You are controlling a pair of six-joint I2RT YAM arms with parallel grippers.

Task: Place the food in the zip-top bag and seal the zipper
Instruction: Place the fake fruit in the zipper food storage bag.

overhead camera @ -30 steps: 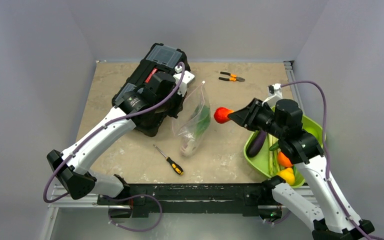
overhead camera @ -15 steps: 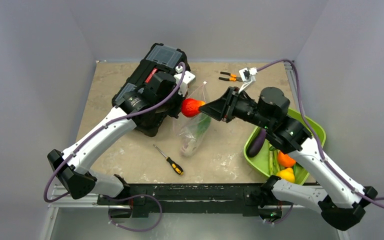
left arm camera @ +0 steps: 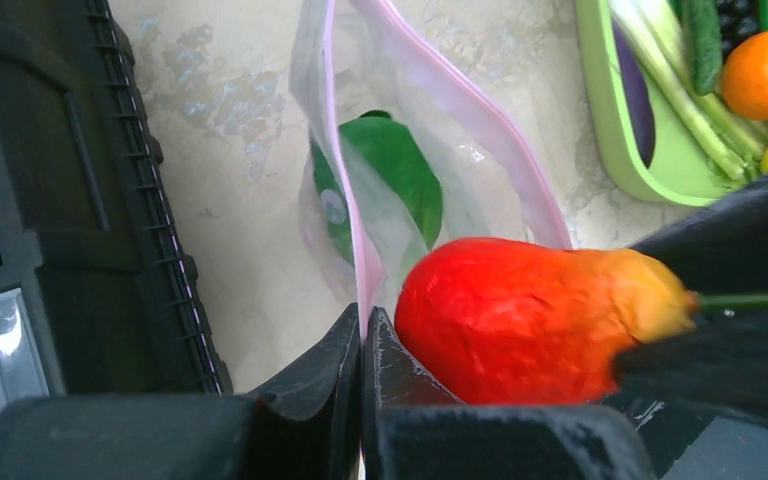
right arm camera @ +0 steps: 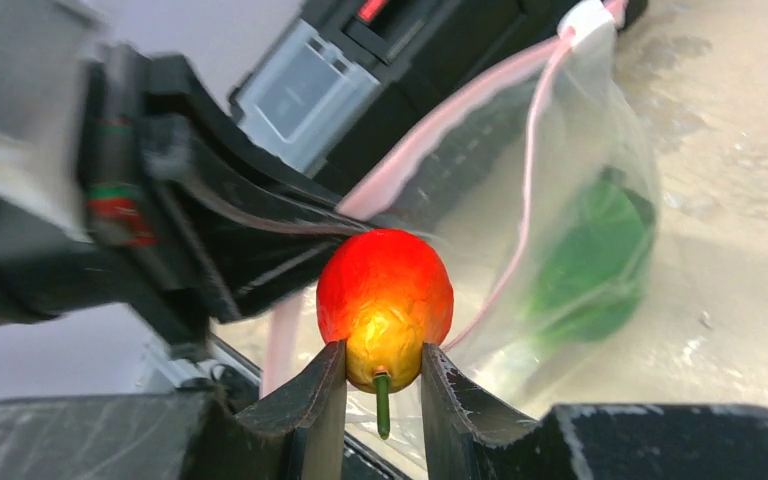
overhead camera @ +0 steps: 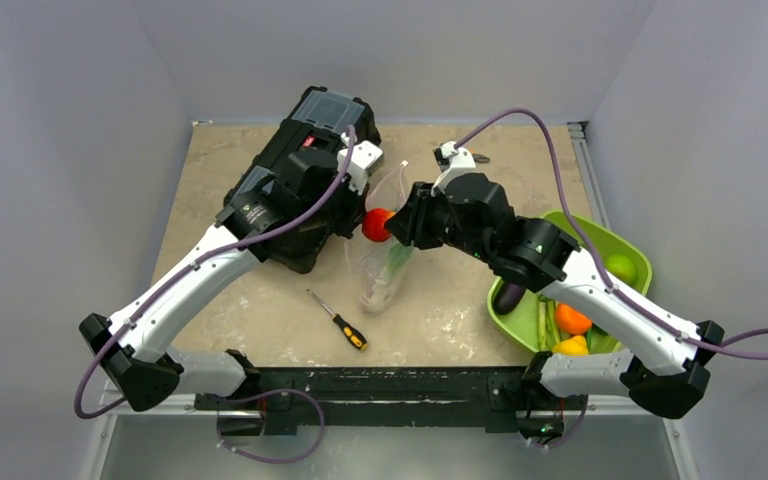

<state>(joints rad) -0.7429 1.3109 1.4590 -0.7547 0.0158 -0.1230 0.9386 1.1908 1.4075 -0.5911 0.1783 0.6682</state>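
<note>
Grey walls all round, mottled beige table [overhead camera: 440, 300] below. Up on the left, pinching the pink zipper [left arm camera: 343, 170] with the left gripper [left arm camera: 362, 335], jaws pressed flat together on the strip, lifting one lip of the zip-top bag [overhead camera: 385, 265] and spreading its mouth wide.

In from the right, clamped narrow on a red-orange toy fruit [right arm camera: 385, 285] with the right gripper [right arm camera: 382, 352], gripping the yellowish stem end, green stem poking down between the jaws. Right at the bag's open mouth, just beside the left gripper; past the lip or only at it, hard to tell.

Already inside the bag: one green leafy piece [left arm camera: 400, 180], well down from the mouth.

Over on the right, in the lime-green bowl [left arm camera: 596, 110]: a purple aubergine [overhead camera: 508, 297], an orange [overhead camera: 570, 320], a yellow piece [overhead camera: 572, 346] and pale green stalks [left arm camera: 680, 90].

Under the left arm, a black toolbox [overhead camera: 300, 150]. Nearer the bases, an orange-and-black-handled screwdriver [overhead camera: 338, 320], flat on the table, apart from the bag.
</note>
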